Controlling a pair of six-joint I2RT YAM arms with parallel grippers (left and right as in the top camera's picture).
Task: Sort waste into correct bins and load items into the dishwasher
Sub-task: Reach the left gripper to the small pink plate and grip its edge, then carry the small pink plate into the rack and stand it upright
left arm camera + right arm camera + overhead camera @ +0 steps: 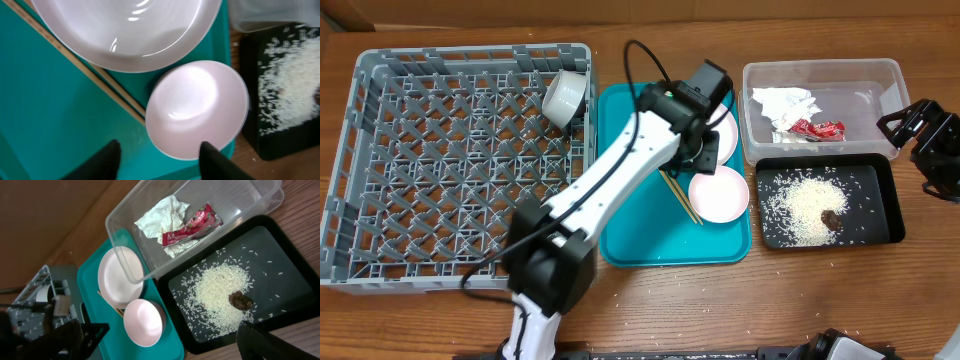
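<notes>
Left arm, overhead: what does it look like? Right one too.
The left arm has white tubular links, boxy black joint housings and a thin black cable looping above the wrist. The left claw has black fingers. Of the right arm, a black end section and a black-and-white part at the bottom edge show; the right claw is black too. No markings are legible.

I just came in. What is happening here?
The left fingers hang open over the small pink-white bowl on the teal tray, beside a plate and chopsticks. Napkin and red wrapper lie in the clear tub, rice and a brown lump in the black tray. One white cup is in the grey rack. The right fingers are open, off to the side.
</notes>
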